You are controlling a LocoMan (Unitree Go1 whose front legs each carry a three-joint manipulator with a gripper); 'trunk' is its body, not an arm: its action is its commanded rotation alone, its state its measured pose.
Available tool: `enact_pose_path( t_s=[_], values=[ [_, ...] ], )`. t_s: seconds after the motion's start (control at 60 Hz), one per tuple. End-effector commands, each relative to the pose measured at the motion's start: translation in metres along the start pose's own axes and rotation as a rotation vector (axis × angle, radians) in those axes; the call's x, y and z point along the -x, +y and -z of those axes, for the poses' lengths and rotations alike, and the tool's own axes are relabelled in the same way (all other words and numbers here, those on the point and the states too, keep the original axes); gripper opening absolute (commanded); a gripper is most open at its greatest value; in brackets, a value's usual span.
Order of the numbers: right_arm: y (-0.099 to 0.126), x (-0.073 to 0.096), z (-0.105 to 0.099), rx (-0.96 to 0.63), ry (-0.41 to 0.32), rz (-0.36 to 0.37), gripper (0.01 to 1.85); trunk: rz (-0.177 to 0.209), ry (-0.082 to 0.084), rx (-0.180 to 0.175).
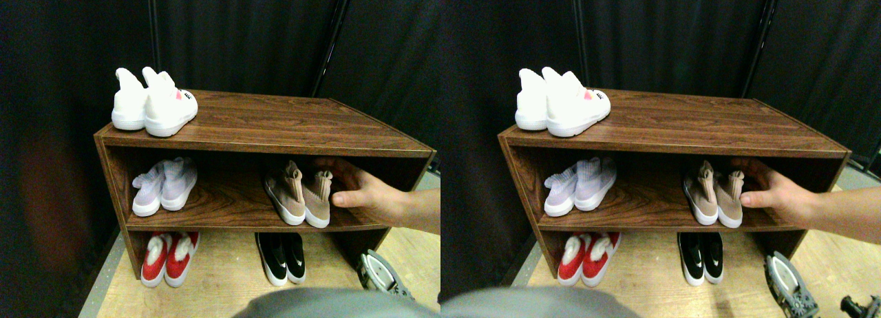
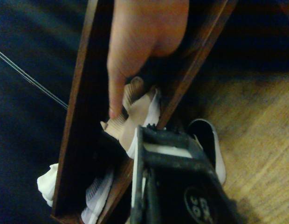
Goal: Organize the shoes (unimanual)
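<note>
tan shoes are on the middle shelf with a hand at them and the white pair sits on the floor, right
Not quite. The tan shoes are on the middle shelf with a person's hand at them, but the white pair sits on top of the rack, at its left end, not on the floor. The stereo pair view shows this.

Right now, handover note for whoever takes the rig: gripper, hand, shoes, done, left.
Right gripper: low by the rack's lower right corner, holding nothing; jaw state can't be told.
A person's hand is inside the middle shelf, touching the tan pair.
Other pairs: white pair on top, lavender pair middle shelf left, red pair and black pair on the floor level.
Done: all pairs sit side by side.
Left: wait until the hand clears.
</note>
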Motion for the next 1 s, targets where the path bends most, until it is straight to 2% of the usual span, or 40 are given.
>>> enact_pose_path(
  t_s=[0.017, 0.3, 0.617, 0.767, 1.0],
  values=[
    [0.01, -0.001, 0.002, -0.005, -0.004, -0.044, 0.06, -0.004, -0.012, 0.019],
    [0.014, -0.007, 0.009, 0.003, -0.007, -0.028, 0.06, -0.012, -0.007, 0.039],
    [0.015, -0.014, 0.014, -0.01, -0.003, -0.017, 0.06, -0.005, 0.007, 0.039],
    [0.015, -0.016, 0.014, -0.026, -0.017, -0.013, 0.06, 0.004, 0.019, 0.033],
    [0.015, -0.015, 0.011, -0.03, -0.041, 0.001, 0.06, 0.007, 0.022, 0.03]
  ],
)
